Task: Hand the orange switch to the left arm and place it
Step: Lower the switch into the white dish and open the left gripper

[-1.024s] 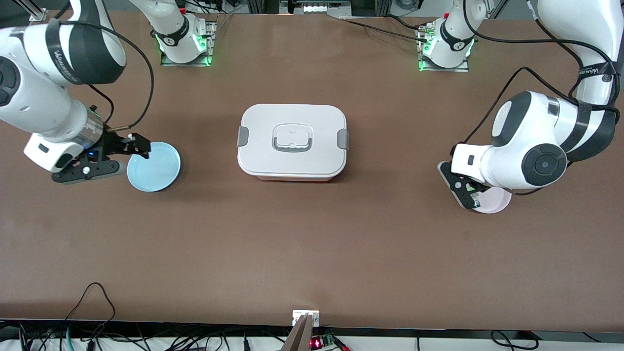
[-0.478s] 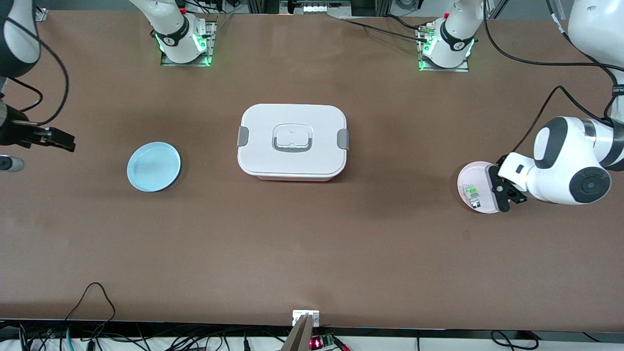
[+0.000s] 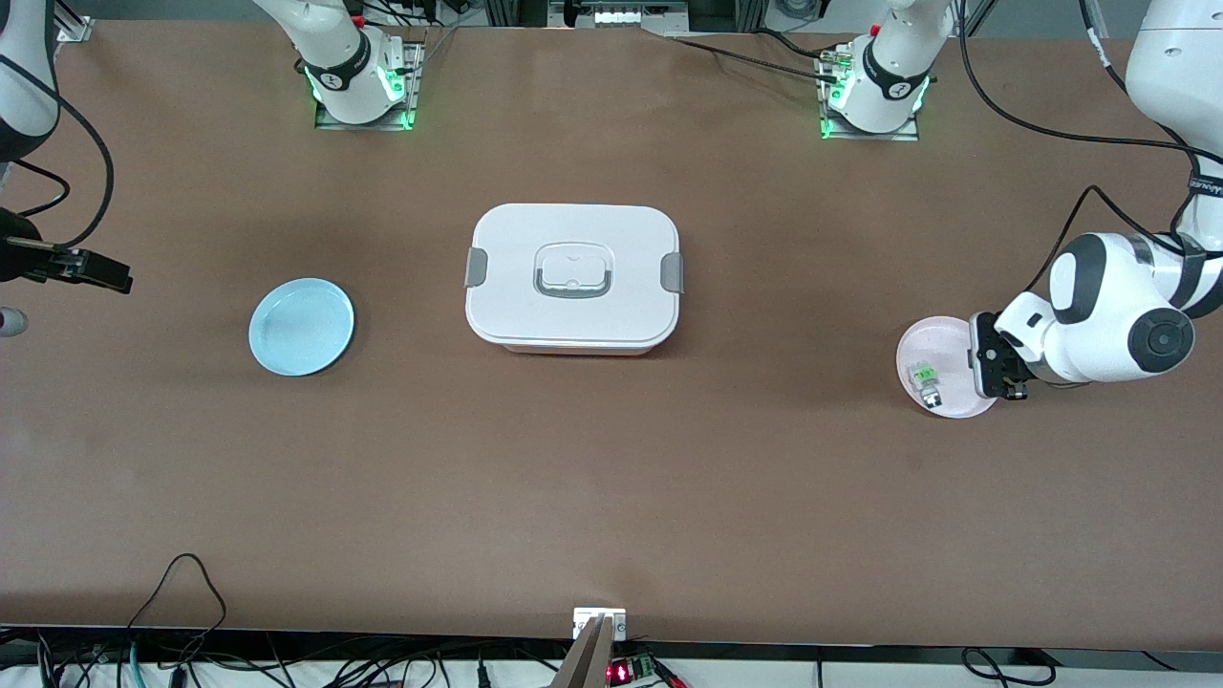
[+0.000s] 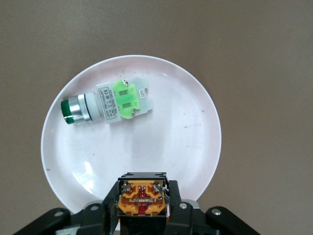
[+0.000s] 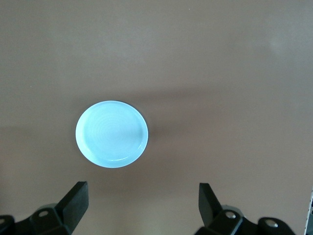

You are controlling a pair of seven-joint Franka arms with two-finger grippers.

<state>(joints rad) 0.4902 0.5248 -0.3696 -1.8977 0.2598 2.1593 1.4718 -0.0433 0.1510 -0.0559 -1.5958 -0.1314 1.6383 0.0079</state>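
From the front, my left gripper (image 3: 998, 368) hangs over the pink plate (image 3: 932, 399) at the left arm's end of the counter (image 3: 611, 478), well apart from the box (image 3: 573, 277). My left wrist view shows its jaws shut on the orange switch (image 4: 142, 199), which looks light, rigid and slick, so I'd judge its flat black sides safest to pinch; the green switch (image 4: 110, 101) lies on the plate. My right wrist view shows the right gripper (image 5: 142, 203), jaws wide and empty, waiting over bare counter near the blue plate (image 5: 111, 133).

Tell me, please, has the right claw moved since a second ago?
Yes. The right claw was at the blue plate; it is now drawn away toward the right arm's table end, open.
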